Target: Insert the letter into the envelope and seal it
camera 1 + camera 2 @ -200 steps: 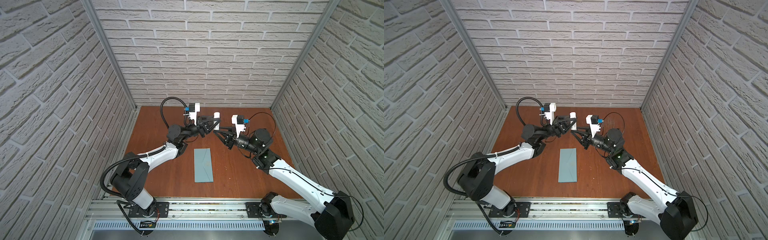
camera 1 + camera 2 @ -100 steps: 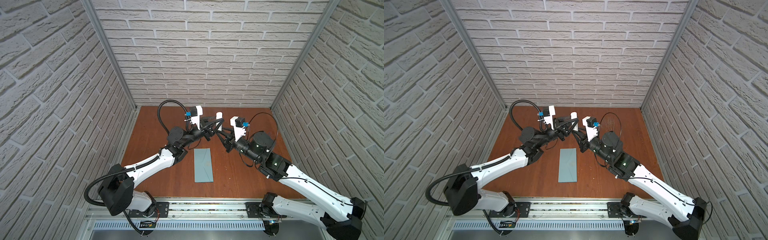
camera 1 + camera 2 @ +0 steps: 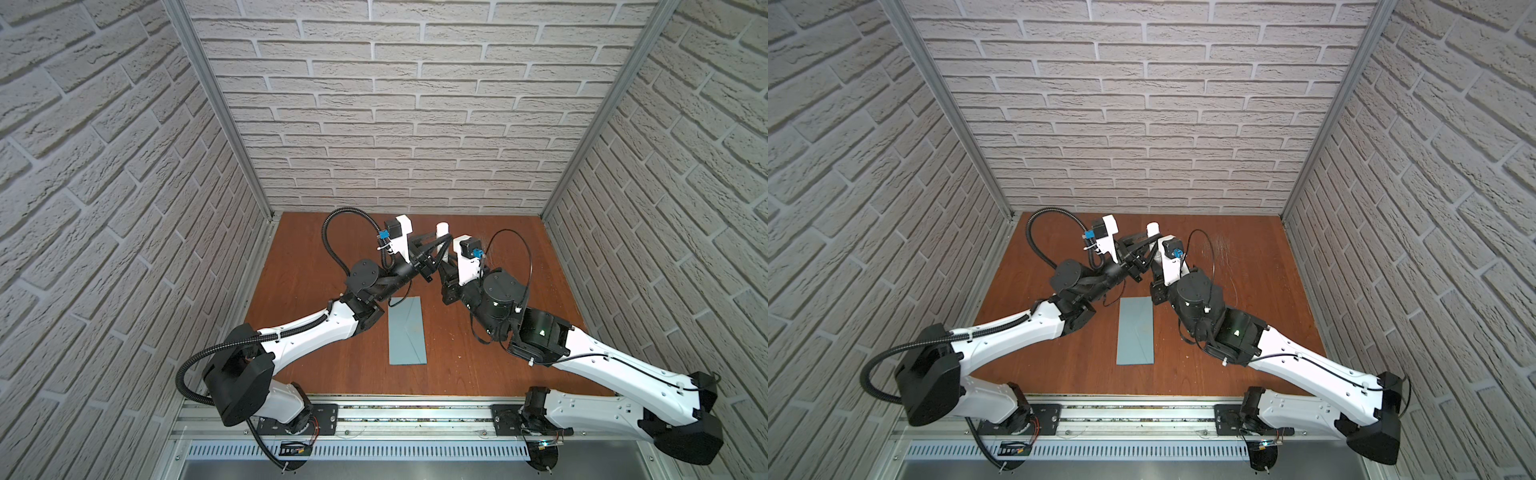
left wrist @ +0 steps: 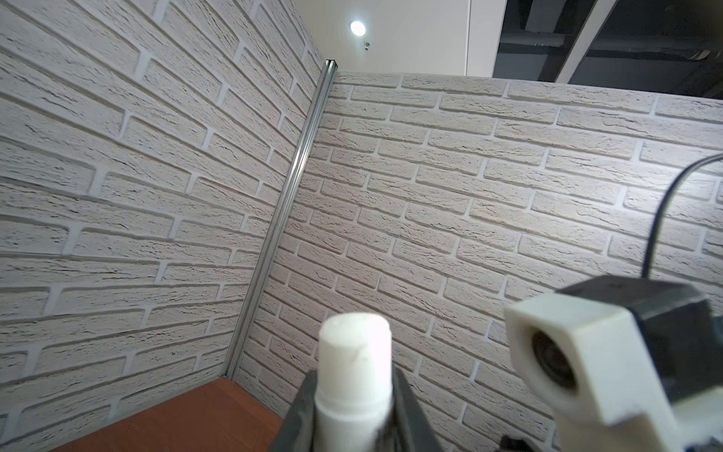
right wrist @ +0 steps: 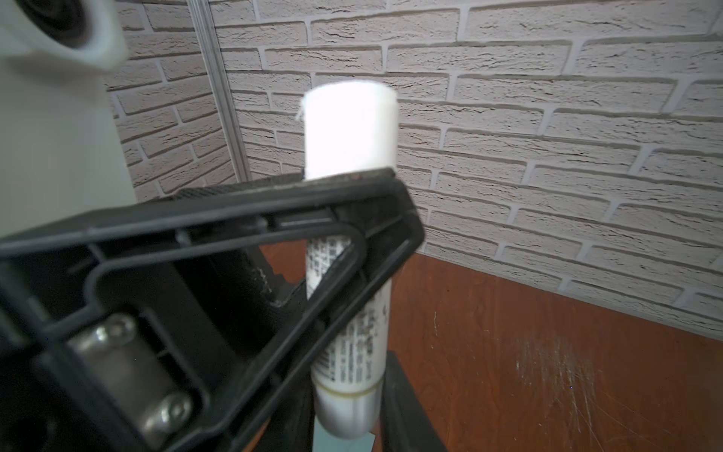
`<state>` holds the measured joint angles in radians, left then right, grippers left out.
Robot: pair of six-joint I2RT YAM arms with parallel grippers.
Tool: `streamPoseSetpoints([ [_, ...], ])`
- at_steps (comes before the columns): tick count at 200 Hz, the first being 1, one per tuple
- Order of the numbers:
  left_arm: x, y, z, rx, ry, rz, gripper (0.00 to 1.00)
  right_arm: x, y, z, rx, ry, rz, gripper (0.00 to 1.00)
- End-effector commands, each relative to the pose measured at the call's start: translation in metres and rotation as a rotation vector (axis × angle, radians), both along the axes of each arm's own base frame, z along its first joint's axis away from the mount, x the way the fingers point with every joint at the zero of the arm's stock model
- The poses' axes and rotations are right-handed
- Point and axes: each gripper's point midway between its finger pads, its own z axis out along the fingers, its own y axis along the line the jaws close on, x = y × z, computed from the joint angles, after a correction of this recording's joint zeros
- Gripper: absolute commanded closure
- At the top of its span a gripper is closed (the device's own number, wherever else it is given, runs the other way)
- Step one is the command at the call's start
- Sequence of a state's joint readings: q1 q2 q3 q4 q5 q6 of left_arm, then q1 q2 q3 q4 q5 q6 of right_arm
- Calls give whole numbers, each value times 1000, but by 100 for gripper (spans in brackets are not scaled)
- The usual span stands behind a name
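Note:
The light blue-grey envelope [image 3: 407,332] [image 3: 1136,332] lies flat on the wooden floor with its flap down. The letter is out of view. Above the envelope's far end both grippers hold a white glue stick [image 3: 441,228] [image 3: 1152,228] that stands roughly upright. My left gripper [image 3: 441,245] [image 4: 354,415] is shut on its upper body, just below the white top [image 4: 354,344]. My right gripper [image 3: 445,264] [image 5: 344,415] is shut on its rounded lower end [image 5: 344,407]. In the right wrist view the left gripper's black finger [image 5: 274,235] crosses in front of the stick, and a corner of the envelope [image 5: 344,444] shows below it.
Brick-patterned walls [image 3: 374,124] close in the wooden floor [image 3: 478,365] on three sides. Both arms stretch from the front rail [image 3: 374,415] toward the back middle. A scratched patch [image 3: 1219,249] marks the floor at the back right.
Both arms have kept hold of the stick and shifted with it slightly to the right and back. The right arm's elbow has swung out to the right and the left arm has stretched further out.

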<state>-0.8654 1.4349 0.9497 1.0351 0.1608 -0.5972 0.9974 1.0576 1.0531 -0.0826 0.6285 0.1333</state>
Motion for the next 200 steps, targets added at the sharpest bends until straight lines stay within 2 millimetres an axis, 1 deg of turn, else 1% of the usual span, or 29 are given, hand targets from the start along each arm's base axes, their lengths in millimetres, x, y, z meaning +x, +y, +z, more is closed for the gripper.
streamPoseSetpoints([
  [1,30,-13,-63,158,113,92,100,-19,19,64,138,-124,71,94],
  [22,29,-12,-60,155,104,95,100,-19,23,58,108,-118,76,93],
  [37,28,-8,-55,157,88,102,100,-20,22,53,96,-126,79,89],
  [46,28,-5,-49,153,78,105,100,-21,21,50,84,-144,83,84],
  [64,29,5,-37,138,59,103,100,-23,17,40,35,-161,88,69],
  [76,29,12,-28,124,45,96,100,-24,14,33,-11,-167,97,62],
  [98,29,26,-11,97,26,71,100,-25,11,20,-52,-146,166,51],
  [106,28,30,-5,90,16,58,100,-26,10,15,-52,-132,199,49],
  [125,25,39,7,70,-4,25,100,-25,6,7,-26,-96,271,47],
  [149,23,48,15,28,0,-42,100,-20,1,-1,33,-59,352,47],
  [173,19,57,24,-41,0,-134,100,-19,4,1,108,-78,450,47],
  [200,11,61,28,-101,-15,-256,100,-19,8,8,203,-121,551,47],
])
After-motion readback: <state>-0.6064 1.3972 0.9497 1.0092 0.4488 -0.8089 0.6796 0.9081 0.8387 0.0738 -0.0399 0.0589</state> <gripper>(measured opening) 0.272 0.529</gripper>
